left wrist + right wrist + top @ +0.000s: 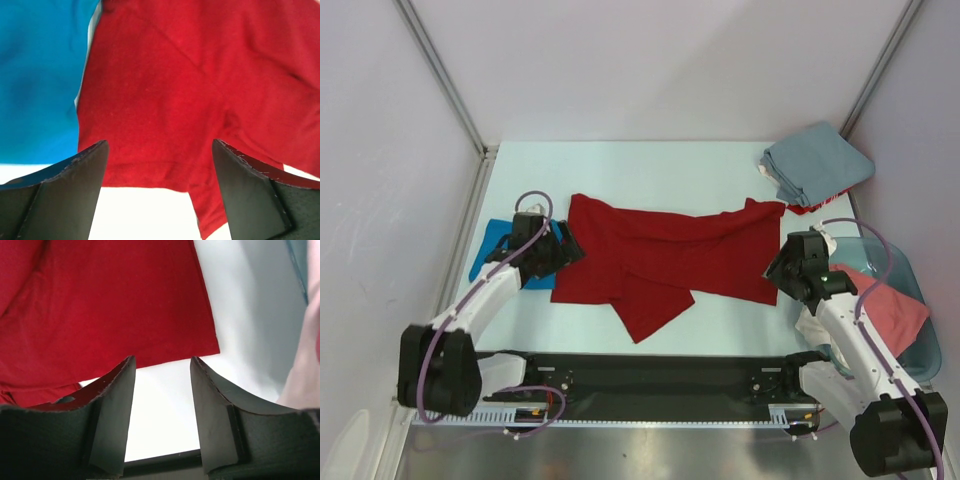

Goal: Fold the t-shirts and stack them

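Note:
A crimson red t-shirt [660, 255] lies partly folded in the middle of the table, one flap pointing toward the near edge. It also shows in the left wrist view [185, 90] and the right wrist view [100, 305]. A bright blue t-shirt [492, 248] lies folded at the left, mostly under my left arm; it shows in the left wrist view [37, 75]. My left gripper [563, 248] is open and empty over the red shirt's left edge. My right gripper [778, 270] is open and empty just off the shirt's near right corner.
A folded grey-blue shirt [818, 163] lies on a small stack at the back right corner. A blue-grey bin [910, 285] at the right holds a salmon-pink shirt [892, 308] and a white one [815, 325]. White walls stand at the back, left and right.

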